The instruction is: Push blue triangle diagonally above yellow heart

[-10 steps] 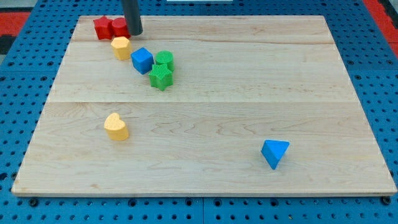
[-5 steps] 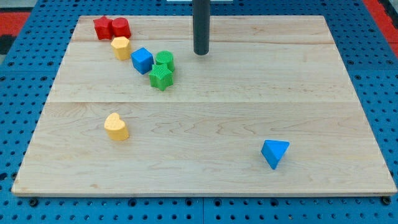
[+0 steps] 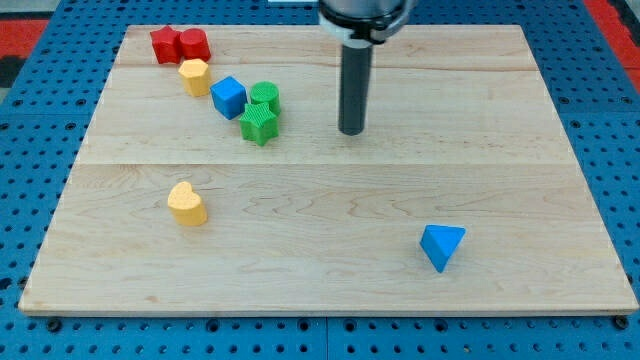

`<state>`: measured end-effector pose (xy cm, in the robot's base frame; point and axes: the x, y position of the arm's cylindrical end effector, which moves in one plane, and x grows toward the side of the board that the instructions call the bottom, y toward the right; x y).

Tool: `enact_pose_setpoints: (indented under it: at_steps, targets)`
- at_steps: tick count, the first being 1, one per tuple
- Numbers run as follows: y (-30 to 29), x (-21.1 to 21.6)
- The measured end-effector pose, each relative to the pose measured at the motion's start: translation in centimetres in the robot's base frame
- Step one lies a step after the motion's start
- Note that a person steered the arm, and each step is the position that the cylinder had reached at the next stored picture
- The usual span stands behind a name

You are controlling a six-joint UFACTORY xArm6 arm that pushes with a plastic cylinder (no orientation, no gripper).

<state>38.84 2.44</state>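
Observation:
The blue triangle (image 3: 441,245) lies near the view's bottom right of the wooden board (image 3: 330,250). The yellow heart (image 3: 187,204) lies at the lower left. My tip (image 3: 351,131) rests on the board near its middle, well up and to the left of the blue triangle and far to the right of the yellow heart. It touches no block.
At the upper left are two red blocks (image 3: 179,45), a yellow block (image 3: 194,76), a blue cube (image 3: 228,97), a green cylinder (image 3: 264,98) and a green star-like block (image 3: 258,124), clustered left of my tip.
My tip has moved from beside the red blocks at the top left, rightward and down toward the board's middle. No block has moved.

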Motion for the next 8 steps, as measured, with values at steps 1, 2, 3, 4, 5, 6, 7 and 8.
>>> enact_pose_setpoints:
  at_steps: [1, 2, 3, 4, 5, 6, 7, 8]
  targets:
    - [5.2, 2.3]
    - [9.3, 5.8]
    - [12.0, 6.3]
    - [19.8, 10.3]
    - [17.4, 16.8]
    - [13.1, 17.8]
    - [7.4, 15.0]
    - [5.5, 15.6]
